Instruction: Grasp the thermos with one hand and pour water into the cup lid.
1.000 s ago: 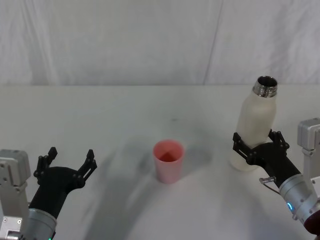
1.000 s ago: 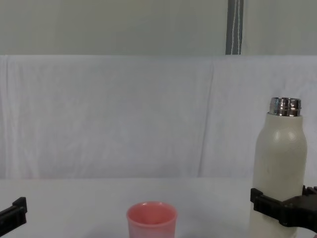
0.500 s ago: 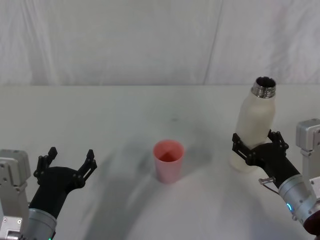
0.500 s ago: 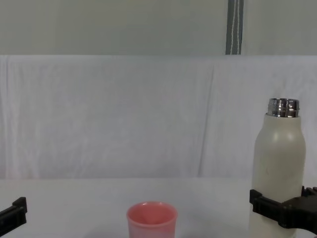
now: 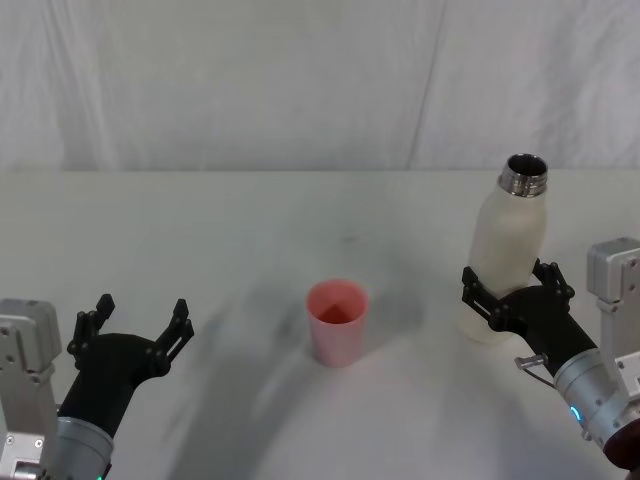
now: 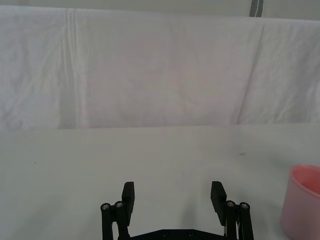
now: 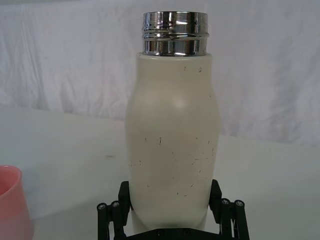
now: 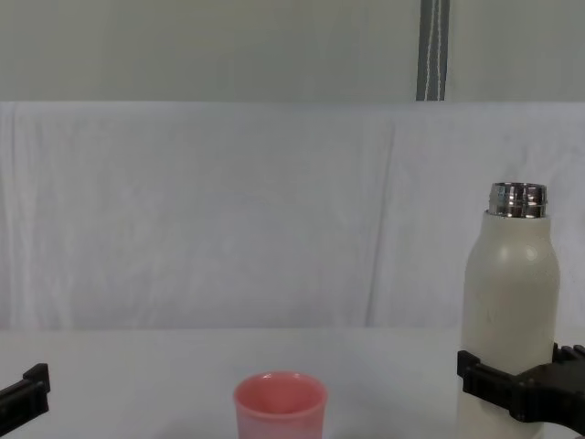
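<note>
Standing upright at the right side of the white table (image 5: 200,220), the thermos (image 5: 505,255) is clamped low on its cream-white body by the right gripper (image 5: 515,300), whose black fingers (image 7: 117,210) are pressed against both sides of the bottle. The silver threaded neck (image 7: 175,33) is uncapped and is pointed straight up. From the chest view the thermos (image 8: 508,320) is seen erect, with the gripper's black fingertip (image 8: 480,384) wrapped around its lower part.

The pink cup lid (image 5: 337,320) is set near the table's middle, mouth up, well apart from the thermos and to its left. Bare tabletop lies between the two. In the right wrist view the rim of the cup lid (image 7: 12,205) is seen beside the bottle.

The left gripper (image 5: 138,325) is held low at the left side of the table, its fingers (image 6: 127,197) spread wide around nothing, with the cup lid (image 6: 302,205) off to one side of it. A creased white cloth backdrop (image 5: 300,80) is hung behind the table.
</note>
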Controlling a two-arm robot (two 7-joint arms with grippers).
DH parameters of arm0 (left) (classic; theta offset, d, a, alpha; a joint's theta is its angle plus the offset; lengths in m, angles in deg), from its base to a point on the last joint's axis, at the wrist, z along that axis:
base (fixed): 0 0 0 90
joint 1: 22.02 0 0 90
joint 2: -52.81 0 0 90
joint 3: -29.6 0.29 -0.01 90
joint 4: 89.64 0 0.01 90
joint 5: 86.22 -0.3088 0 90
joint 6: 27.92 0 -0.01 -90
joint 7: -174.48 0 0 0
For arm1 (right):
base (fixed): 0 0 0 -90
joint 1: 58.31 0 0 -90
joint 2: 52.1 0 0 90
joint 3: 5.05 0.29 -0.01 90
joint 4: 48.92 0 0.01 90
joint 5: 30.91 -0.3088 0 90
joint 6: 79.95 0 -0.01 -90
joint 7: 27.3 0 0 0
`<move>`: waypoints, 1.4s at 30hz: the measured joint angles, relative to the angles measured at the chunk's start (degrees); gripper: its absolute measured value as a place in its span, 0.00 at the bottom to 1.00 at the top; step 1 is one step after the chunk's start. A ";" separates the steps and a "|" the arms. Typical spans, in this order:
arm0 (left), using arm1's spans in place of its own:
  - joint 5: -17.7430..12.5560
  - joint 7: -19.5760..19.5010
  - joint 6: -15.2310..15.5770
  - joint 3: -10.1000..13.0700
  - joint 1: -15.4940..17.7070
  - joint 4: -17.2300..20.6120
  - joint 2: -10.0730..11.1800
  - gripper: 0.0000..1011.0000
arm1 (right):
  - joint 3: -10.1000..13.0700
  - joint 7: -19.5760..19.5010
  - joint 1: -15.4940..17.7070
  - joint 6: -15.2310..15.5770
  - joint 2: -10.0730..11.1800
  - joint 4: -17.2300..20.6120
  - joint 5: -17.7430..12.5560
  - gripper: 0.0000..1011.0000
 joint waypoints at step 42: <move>0.00 0.00 0.00 0.00 0.00 0.00 0.00 0.99 | 0.01 -0.01 0.00 0.06 -0.02 0.05 -0.07 0.99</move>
